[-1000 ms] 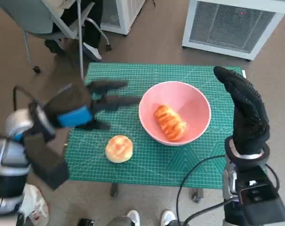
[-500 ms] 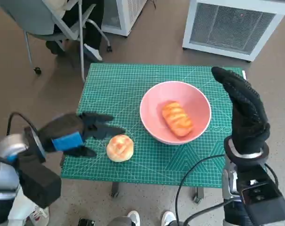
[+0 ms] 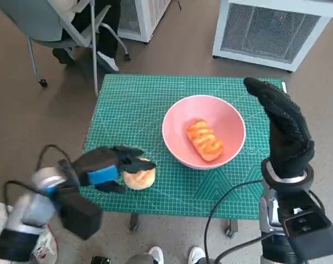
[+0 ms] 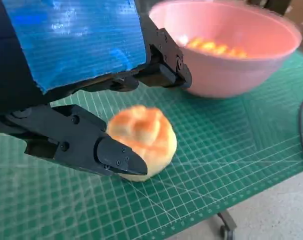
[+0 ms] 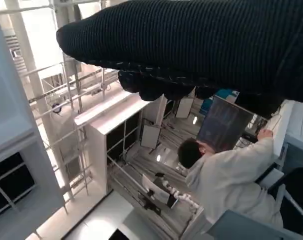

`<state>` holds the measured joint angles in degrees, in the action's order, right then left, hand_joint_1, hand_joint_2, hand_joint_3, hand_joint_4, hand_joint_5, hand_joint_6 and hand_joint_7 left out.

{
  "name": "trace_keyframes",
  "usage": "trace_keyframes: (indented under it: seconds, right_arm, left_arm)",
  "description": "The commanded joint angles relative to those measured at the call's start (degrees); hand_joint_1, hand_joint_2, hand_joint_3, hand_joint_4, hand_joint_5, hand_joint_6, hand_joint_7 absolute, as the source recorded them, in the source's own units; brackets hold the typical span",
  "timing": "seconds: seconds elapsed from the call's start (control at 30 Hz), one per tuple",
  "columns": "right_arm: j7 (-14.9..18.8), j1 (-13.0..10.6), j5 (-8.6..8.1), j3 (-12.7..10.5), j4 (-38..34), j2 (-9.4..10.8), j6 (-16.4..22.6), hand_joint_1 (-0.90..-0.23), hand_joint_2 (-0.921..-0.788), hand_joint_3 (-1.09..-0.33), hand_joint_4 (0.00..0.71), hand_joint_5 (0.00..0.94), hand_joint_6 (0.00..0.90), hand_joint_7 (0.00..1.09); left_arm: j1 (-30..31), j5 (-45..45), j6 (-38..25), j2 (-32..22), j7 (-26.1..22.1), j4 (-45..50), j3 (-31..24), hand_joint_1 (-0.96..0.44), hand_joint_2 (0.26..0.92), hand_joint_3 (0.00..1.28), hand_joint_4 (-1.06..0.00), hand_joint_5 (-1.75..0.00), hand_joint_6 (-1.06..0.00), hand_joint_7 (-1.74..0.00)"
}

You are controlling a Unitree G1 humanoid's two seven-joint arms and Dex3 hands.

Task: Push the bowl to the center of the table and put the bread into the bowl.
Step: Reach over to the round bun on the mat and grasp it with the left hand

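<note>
A pink bowl [image 3: 222, 117] stands right of the middle of the green mat [image 3: 133, 104], with a long striped bread [image 3: 205, 140] lying in it. Near the mat's front edge lies a round bun [image 3: 140, 176]. My left hand [image 3: 107, 168] is beside it, fingers spread to either side. In the left wrist view the thumb tip [image 4: 122, 161] touches the round bun [image 4: 144, 137], the other fingers [image 4: 159, 70] stand off its far side, and the pink bowl [image 4: 231, 75] is just beyond. My right hand [image 3: 284, 126] is raised flat at the bowl's right, holding nothing.
A wheeled chair [image 3: 56, 25] stands beyond the table's far left corner and white units [image 3: 271, 30] at the back right. Cables [image 3: 224, 206] hang by the front right edge. A person's white shoes [image 3: 155, 254] show below. The right wrist view shows a person [image 5: 226, 175] in white.
My left hand has drawn back from the bowl's left side toward the front edge and come up against the round bun. The bowl and my right hand have hardly moved.
</note>
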<state>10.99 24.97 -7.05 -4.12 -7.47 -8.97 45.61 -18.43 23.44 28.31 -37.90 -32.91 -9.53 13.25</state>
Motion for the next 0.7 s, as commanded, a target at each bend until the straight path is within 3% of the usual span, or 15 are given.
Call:
trace_keyframes:
  seconds: [0.03,0.23,0.37,0.43,0.57,0.6,0.63,0.67,0.7]
  right_arm:
    - [0.6,-0.5,-0.14,-0.1,-0.1,-0.5,-0.9,-0.359,-0.921,-0.547,0.430,0.008,0.021,0.88]
    - [0.5,-0.7,0.22,-0.3,0.3,-0.7,-1.0,-0.357,-0.921,-0.550,0.429,0.007,0.015,0.89]
    - [0.3,-0.9,0.69,-0.6,0.5,-0.9,-0.9,-0.354,-0.921,-0.549,0.430,0.008,0.014,0.89]
    - [0.2,-1.1,1.01,-0.7,0.6,-0.9,-0.8,-0.353,-0.921,-0.549,0.430,0.008,0.013,0.89]
    - [-0.1,-1.4,1.51,-1.0,0.9,-0.9,-0.7,-0.352,-0.921,-0.548,0.431,0.008,0.014,0.89]
    - [-0.1,-1.5,1.59,-1.1,0.9,-0.9,-0.7,-0.352,-0.921,-0.548,0.431,0.008,0.014,0.89]
    - [-0.2,-1.6,1.67,-1.2,1.0,-0.9,-0.7,-0.352,-0.921,-0.547,0.431,0.008,0.014,0.89]
    - [-0.3,-1.7,1.74,-1.3,1.0,-0.9,-0.7,-0.354,-0.921,-0.546,0.432,0.009,0.015,0.89]
    - [-0.3,-1.8,1.85,-1.4,1.0,-0.9,-0.6,-0.354,-0.921,-0.545,0.432,0.009,0.016,0.89]
  left_arm:
    - [-2.4,3.8,-0.9,2.5,3.1,-3.6,2.4,-0.13,0.843,0.00,-0.42,0.00,-0.51,-0.02]
    - [-4.8,8.0,-2.6,5.0,6.1,-8.1,4.9,-0.13,0.846,0.00,-0.40,0.00,-0.48,0.00]
    - [-6.1,9.9,-3.9,5.8,7.5,-10.7,6.2,-0.06,0.854,0.01,-0.40,-0.01,-0.49,-0.01]
    - [-6.5,10.4,-4.8,6.0,7.7,-11.6,6.6,-0.02,0.866,0.01,-0.44,-0.02,-0.53,-0.02]
    - [-7.3,11.4,-7.0,5.7,7.4,-13.0,7.4,0.09,0.906,0.02,-0.64,-0.06,-0.71,-0.08]
    - [-7.5,11.5,-7.4,5.6,7.3,-13.2,7.6,0.00,0.909,0.05,-0.68,-0.08,-0.69,-0.33]
    - [-7.7,11.5,-7.9,5.4,6.9,-13.3,7.6,-0.12,0.913,0.11,-0.74,-0.12,-0.63,-0.71]
    - [-7.8,11.5,-8.3,5.2,6.6,-13.4,7.7,-0.08,0.916,0.13,-0.67,-0.55,-0.60,-0.90]
    - [-7.8,11.2,-8.7,4.9,5.9,-13.2,7.6,-0.06,0.917,0.14,-0.65,-0.71,-0.58,-0.97]
